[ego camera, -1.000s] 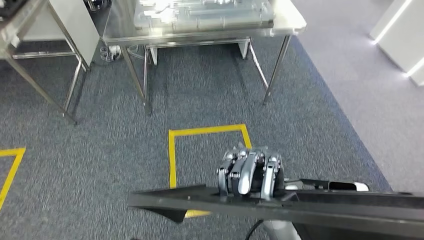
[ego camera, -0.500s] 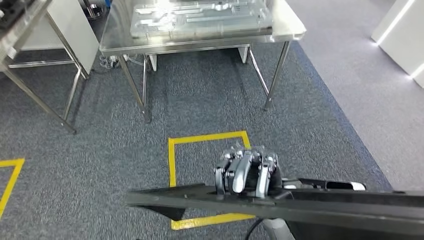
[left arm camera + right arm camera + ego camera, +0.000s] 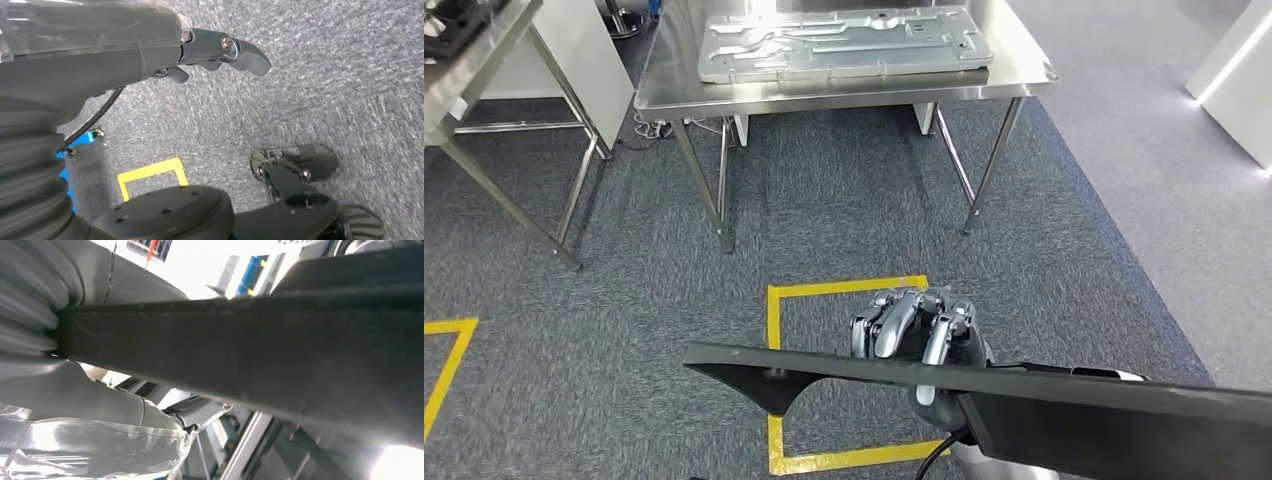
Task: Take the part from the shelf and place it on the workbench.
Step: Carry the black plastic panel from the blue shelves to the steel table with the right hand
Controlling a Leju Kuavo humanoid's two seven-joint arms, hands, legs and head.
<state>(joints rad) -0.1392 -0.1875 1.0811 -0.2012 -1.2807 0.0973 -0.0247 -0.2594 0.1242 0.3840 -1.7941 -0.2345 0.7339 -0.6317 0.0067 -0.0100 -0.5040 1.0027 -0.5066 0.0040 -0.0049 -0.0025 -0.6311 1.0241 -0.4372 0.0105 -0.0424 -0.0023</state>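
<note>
Part [image 3: 1024, 395]: long, flat, dark panel, held low across the front of the body, running from a pointed end over the yellow floor marking out past the right edge of the head view. Right hand [image 3: 919, 335] grips it, silver fingers [image 3: 894, 325] curled over the far edge. From the right wrist camera the same dark panel [image 3: 260, 350] crosses close in front of the lens, pressed against the ribbed wrist cover.

Left hand [image 3: 215, 47] hangs over the carpet with nothing in it, fingers [image 3: 245, 50] loosely bent and apart.

Floor: grey-blue carpet [image 3: 624, 300], a square of yellow tape [image 3: 774, 340] directly under the part, another strip of yellow tape [image 3: 449, 360] at the left edge.

Ahead, well apart from the part: steel workbench [image 3: 844, 90] on thin legs. On its top lies a large pale metal plate [image 3: 844, 45] with pressed ribs and cut-outs, flat, covering part of the surface. A second steel table [image 3: 484, 60] stands to the left; what is on it is cut off and cannot be told.
</note>
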